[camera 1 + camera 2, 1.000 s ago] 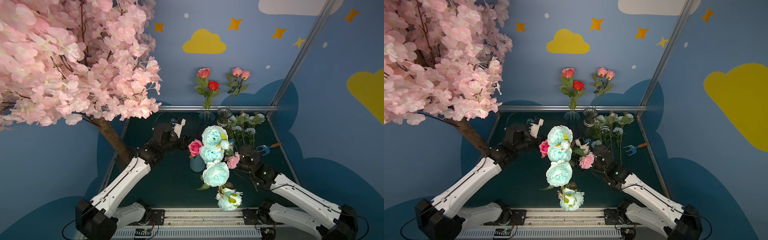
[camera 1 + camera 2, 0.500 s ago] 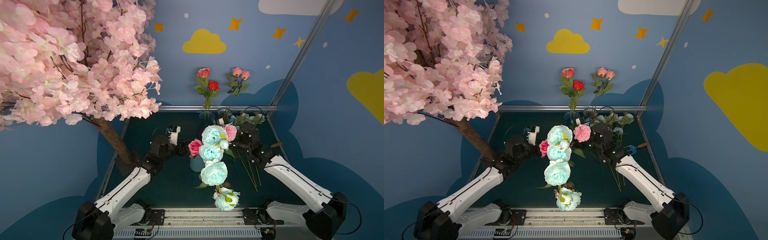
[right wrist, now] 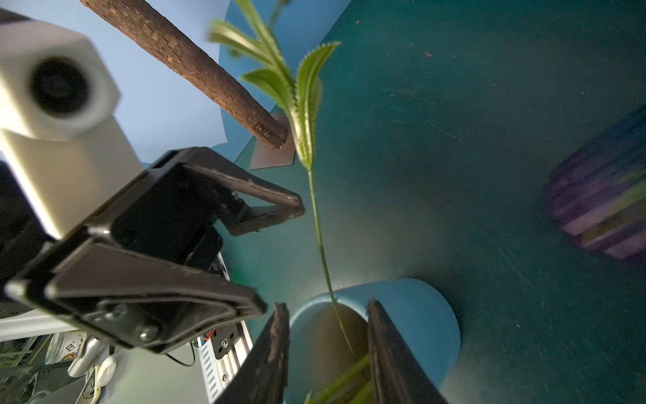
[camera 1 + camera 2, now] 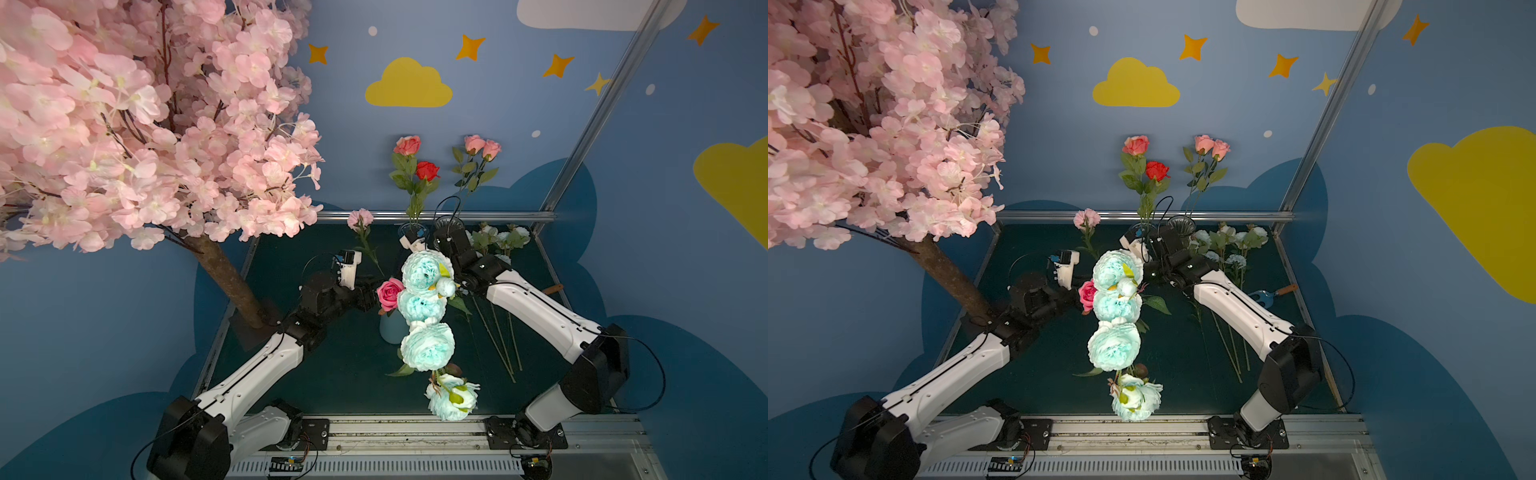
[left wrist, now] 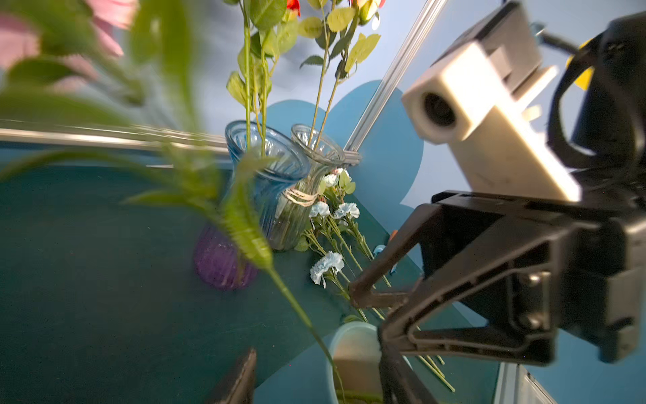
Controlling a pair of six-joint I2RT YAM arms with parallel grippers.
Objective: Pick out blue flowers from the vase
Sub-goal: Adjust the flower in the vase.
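Blue flowers [image 4: 426,270]: large heads standing in blue vase [image 4: 392,330], centre of table [image 4: 332,374], pink rose [image 4: 390,293] alongside; small blue stems [image 4: 498,241] lying at right. Left end effector [image 3: 278,255] spread beside vase; right end effector [image 5: 367,311] spread above its mouth. Pink carnation [image 4: 360,218]: stem apparently enters vase.

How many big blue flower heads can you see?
4, lined up over the middle vase: back head, second head, third head, front head. Smaller ones may hide beneath.
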